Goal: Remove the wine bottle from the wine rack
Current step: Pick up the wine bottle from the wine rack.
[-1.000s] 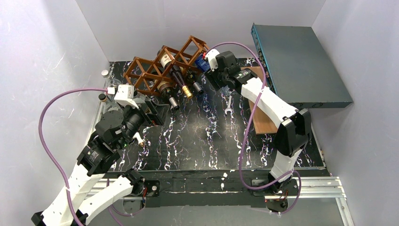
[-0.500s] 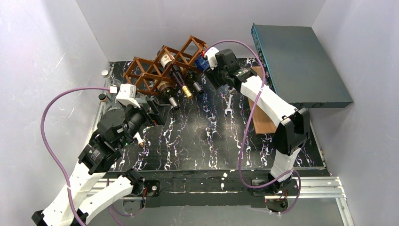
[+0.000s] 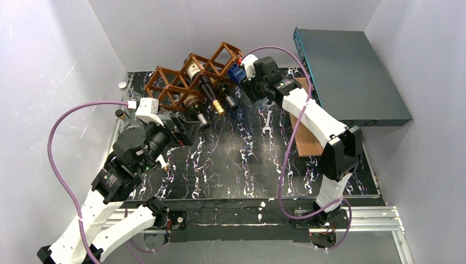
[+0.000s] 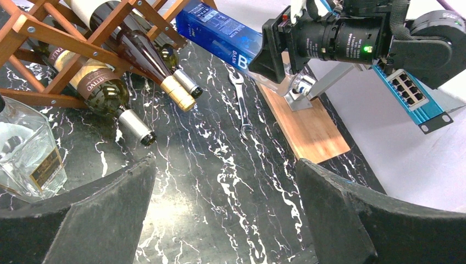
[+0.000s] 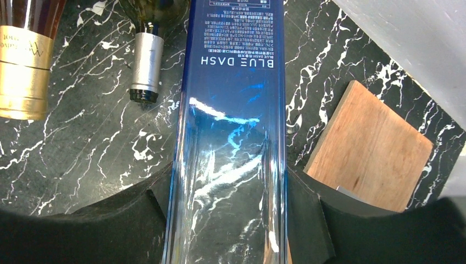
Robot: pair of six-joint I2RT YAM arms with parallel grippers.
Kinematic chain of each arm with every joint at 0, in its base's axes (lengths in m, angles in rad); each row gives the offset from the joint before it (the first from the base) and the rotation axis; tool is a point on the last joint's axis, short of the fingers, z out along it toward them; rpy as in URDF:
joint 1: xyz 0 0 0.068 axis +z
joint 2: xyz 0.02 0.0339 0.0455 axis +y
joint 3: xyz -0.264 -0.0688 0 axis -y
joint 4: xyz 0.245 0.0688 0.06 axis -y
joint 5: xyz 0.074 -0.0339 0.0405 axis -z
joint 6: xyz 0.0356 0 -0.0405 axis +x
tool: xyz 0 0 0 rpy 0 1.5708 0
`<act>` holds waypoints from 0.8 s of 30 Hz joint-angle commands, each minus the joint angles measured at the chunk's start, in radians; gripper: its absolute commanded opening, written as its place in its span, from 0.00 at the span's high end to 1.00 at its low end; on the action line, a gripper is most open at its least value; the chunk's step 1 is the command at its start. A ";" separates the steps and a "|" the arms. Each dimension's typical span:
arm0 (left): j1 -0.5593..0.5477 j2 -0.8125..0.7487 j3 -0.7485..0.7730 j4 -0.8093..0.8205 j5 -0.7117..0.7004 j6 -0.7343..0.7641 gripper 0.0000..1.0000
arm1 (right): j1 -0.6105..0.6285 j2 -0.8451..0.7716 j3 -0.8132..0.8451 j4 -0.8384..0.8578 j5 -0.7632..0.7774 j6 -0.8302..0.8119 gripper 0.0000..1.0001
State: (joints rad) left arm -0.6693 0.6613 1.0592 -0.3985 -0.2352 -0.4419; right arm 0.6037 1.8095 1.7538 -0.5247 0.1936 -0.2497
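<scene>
The reddish-brown lattice wine rack (image 3: 178, 82) stands at the back left, also in the left wrist view (image 4: 38, 30). Several wine bottles lie in its cells with necks pointing out, one gold-capped (image 3: 218, 106) and one silver-capped (image 3: 202, 121). My right gripper (image 3: 244, 78) is shut on a clear blue square bottle (image 3: 237, 72) marked BLUE DASH (image 5: 231, 104), held tilted at the rack's right end (image 4: 217, 32). Both pads (image 5: 305, 214) press its sides. My left gripper (image 3: 184, 131) is open and empty over the table in front of the rack (image 4: 225, 181).
A wrench (image 3: 266, 122) lies mid-table. A flat wooden board (image 3: 308, 140) lies at the right beside a grey-blue network switch (image 3: 351, 71). A square glass bottle (image 4: 27, 157) stands left of the rack.
The right gripper with the blue bottle has barely moved. The left arm has barely moved.
</scene>
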 commanded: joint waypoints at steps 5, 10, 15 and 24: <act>0.005 0.004 -0.008 0.024 0.020 -0.011 0.02 | 0.008 -0.105 -0.023 0.364 -0.138 0.101 0.99; 0.006 0.004 -0.010 0.026 0.024 -0.016 0.02 | -0.009 -0.102 -0.060 0.392 -0.153 0.160 0.99; 0.005 0.016 -0.028 0.052 0.031 -0.038 0.02 | -0.054 -0.113 -0.100 0.418 -0.211 0.242 0.99; 0.006 0.243 -0.078 0.342 0.034 -0.231 0.02 | -0.061 -0.104 -0.112 0.435 -0.237 0.277 0.99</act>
State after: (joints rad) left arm -0.6693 0.7860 1.0077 -0.2371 -0.2012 -0.5678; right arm 0.5304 1.7996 1.6062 -0.3092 0.0380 0.0002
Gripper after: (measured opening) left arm 0.982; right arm 0.707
